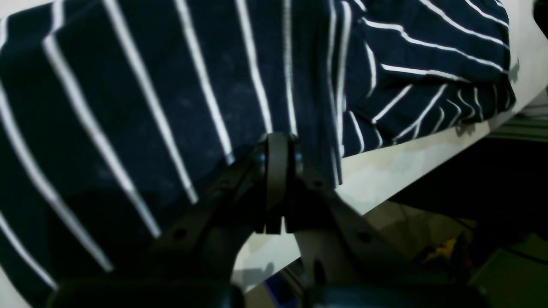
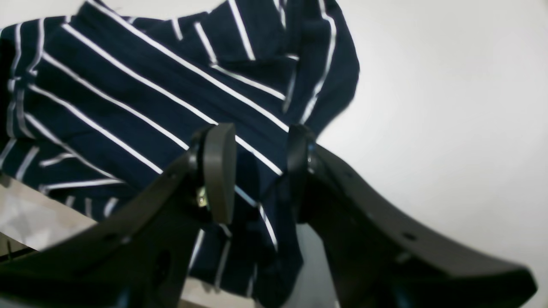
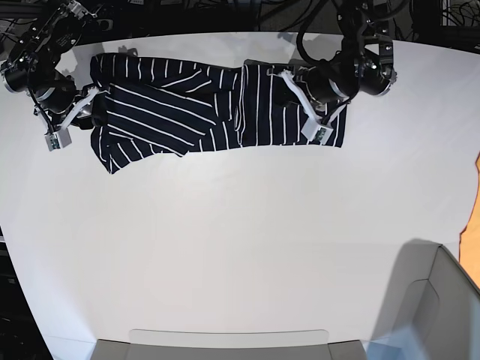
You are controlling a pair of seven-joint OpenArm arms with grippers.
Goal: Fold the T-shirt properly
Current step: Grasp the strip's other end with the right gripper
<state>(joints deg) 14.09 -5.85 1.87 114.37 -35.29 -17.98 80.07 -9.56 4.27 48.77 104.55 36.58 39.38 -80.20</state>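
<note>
White table [image 3: 225,247] matte; T-shirt [image 3: 187,112] along far edge.

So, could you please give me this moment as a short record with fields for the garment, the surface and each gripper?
garment: T-shirt, dark navy with thin white stripes, lying stretched out and rumpled along the far side of the table
surface: white table
left gripper: left gripper shut on the T-shirt cloth near the table's edge
right gripper: right gripper with jaws apart, above the cloth, at the shirt's other end
fold state: not yet neatly folded
</note>
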